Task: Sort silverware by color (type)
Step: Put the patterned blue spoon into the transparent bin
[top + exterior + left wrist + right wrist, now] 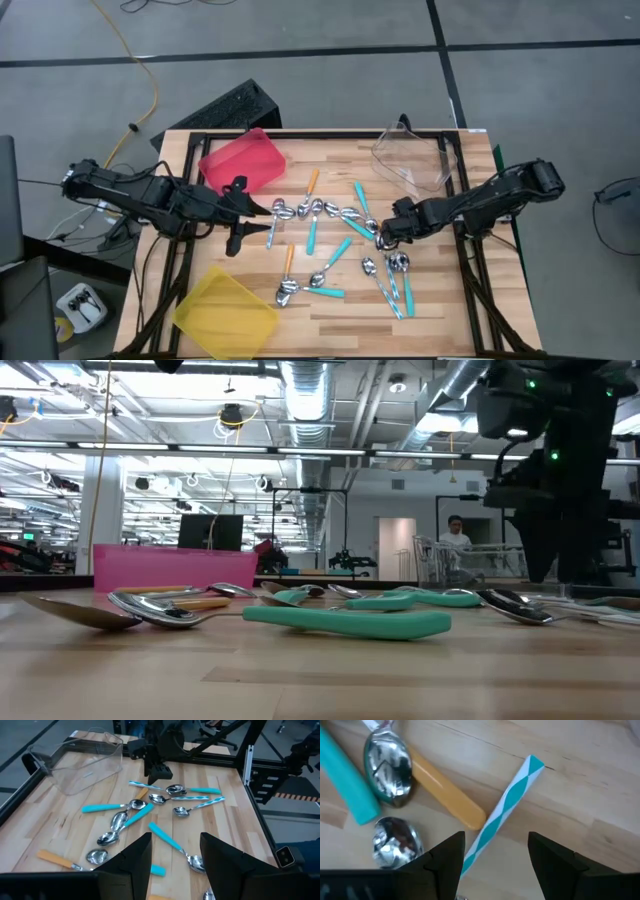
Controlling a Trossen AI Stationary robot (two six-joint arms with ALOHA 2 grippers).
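My right claw (495, 852) was low over the middle-right of the wooden table (450, 320), fingers spread wide, holding nothing. A striped teal-and-white spoon handle (505, 815) ran into the gap between my fingers; could not tell if it touched either one. Just beside it lay an orange plastic handle (447, 795), a solid teal handle (345, 775) and two shiny metal bowls (387, 767).

My left claw (175, 855) sat at the table's left, partly open and empty, near the red plastic bin (242, 160).

The spoons (340, 245) were scattered mixed across the table's centre, shiny bowls with teal, orange or striped light-blue handles, none in any bin. The clear plastic bin (415, 155) sat at the far right, the yellow plastic bin (225, 312) at the near left.
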